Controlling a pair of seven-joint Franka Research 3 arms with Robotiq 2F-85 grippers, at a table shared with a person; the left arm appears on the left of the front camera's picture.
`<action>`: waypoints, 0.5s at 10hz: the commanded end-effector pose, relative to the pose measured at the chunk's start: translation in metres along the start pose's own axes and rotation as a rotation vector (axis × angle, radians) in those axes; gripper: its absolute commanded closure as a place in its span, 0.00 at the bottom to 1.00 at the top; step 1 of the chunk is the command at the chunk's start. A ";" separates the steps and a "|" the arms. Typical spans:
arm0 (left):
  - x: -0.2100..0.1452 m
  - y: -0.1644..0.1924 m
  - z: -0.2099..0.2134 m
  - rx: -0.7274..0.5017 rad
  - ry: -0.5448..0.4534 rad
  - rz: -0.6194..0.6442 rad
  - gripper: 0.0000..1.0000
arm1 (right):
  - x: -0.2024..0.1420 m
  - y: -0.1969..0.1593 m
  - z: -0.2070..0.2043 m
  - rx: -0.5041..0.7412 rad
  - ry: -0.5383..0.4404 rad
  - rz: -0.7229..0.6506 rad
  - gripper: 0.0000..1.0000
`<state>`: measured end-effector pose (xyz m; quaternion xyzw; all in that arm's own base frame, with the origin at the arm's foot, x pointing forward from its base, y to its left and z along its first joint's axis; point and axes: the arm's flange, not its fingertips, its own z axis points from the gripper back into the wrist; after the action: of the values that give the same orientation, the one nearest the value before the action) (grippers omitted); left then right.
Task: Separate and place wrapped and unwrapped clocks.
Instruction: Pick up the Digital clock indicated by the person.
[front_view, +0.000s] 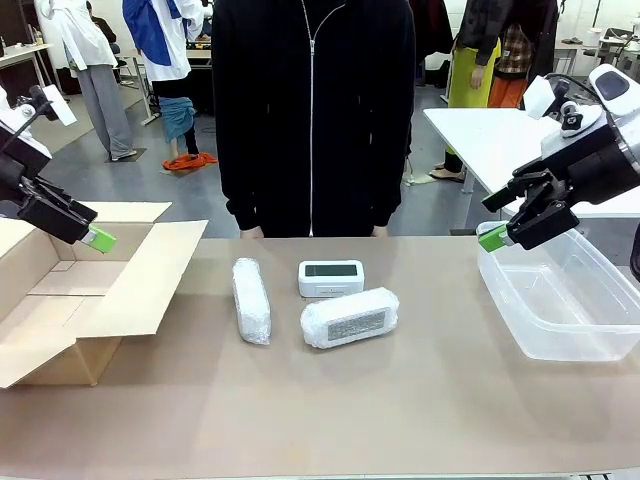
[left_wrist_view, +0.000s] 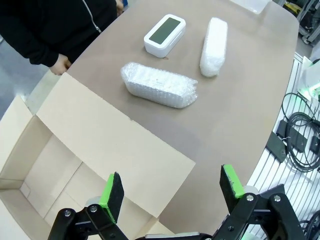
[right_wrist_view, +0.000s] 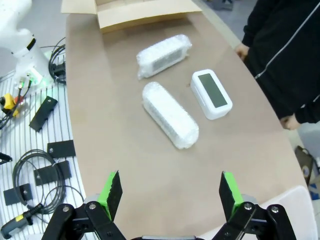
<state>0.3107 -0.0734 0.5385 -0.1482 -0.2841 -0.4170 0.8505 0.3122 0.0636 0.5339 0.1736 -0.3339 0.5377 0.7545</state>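
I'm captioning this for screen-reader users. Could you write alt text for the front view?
Two wrapped clocks and a bare clock lie on a table before a standing person in black. An open cardboard box sits at left, a clear bin at right. The left gripper hovers over the box, the right gripper by the bin.

The clock (front_view: 331, 278) lies behind the near bundle (front_view: 350, 318), the other bundle (front_view: 251, 300) left, between box (front_view: 120, 290) and tub (front_view: 575, 305)

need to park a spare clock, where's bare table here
The table is bare along its near edge, from cardboard box to clear tub. So is the patch between the right wrapped bundle and that tub. Crowded: the middle, where the bare clock, that bundle and the left wrapped bundle sit close.
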 end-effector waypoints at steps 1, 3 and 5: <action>-0.001 0.001 0.000 0.010 0.008 -0.009 0.00 | -0.001 -0.001 0.000 0.016 -0.011 0.015 0.00; -0.001 0.001 0.000 0.010 0.008 -0.009 0.00 | -0.001 -0.001 0.000 0.016 -0.011 0.015 0.00; -0.001 0.001 0.000 0.010 0.008 -0.009 0.00 | -0.001 -0.001 0.000 0.016 -0.011 0.015 0.00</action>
<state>0.3104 -0.0737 0.5388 -0.1463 -0.2842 -0.4173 0.8507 0.3106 0.0630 0.5354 0.1683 -0.3344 0.5385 0.7549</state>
